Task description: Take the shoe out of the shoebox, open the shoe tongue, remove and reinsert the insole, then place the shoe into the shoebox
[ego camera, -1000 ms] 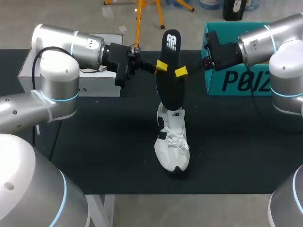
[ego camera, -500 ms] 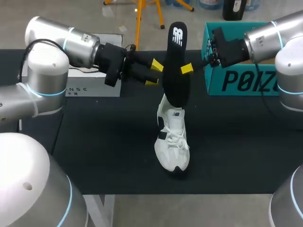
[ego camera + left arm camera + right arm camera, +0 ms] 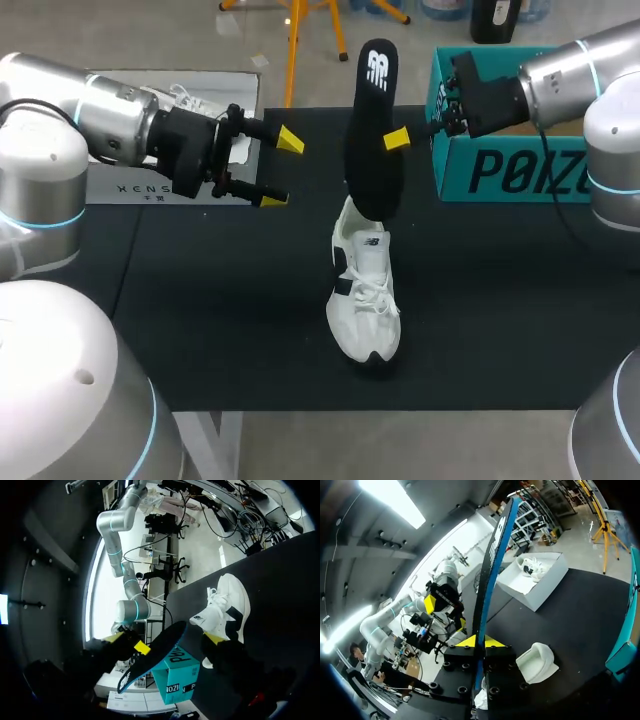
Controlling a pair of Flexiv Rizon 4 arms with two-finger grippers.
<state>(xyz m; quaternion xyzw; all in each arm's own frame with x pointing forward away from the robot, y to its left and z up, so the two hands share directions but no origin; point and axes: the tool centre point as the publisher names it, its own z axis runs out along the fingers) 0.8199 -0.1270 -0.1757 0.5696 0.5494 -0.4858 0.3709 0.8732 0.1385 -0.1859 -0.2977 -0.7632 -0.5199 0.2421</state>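
Observation:
The black insole (image 3: 372,130) stands upright over the heel of the white shoe (image 3: 365,300), its lower end at the shoe's opening. My right gripper (image 3: 397,138) is shut on the insole's right edge; in the right wrist view the insole (image 3: 492,565) rises edge-on from between the yellow tips of that gripper (image 3: 480,641). My left gripper (image 3: 280,170) is open, left of the insole and apart from it. Ahead of the left gripper (image 3: 178,643) in its own wrist view are the insole (image 3: 155,655) and the shoe (image 3: 225,607). The teal shoebox (image 3: 500,170) stands at the back right.
A white box (image 3: 150,185) with another white shoe in it sits at the back left, behind my left arm. The teal shoebox (image 3: 625,650) is close beside my right arm. The shoe stands mid-table on the black mat (image 3: 230,320).
My left gripper has let go of the insole, opened wide and drawn back to the left. The right gripper keeps hold of the insole, which has shifted slightly right.

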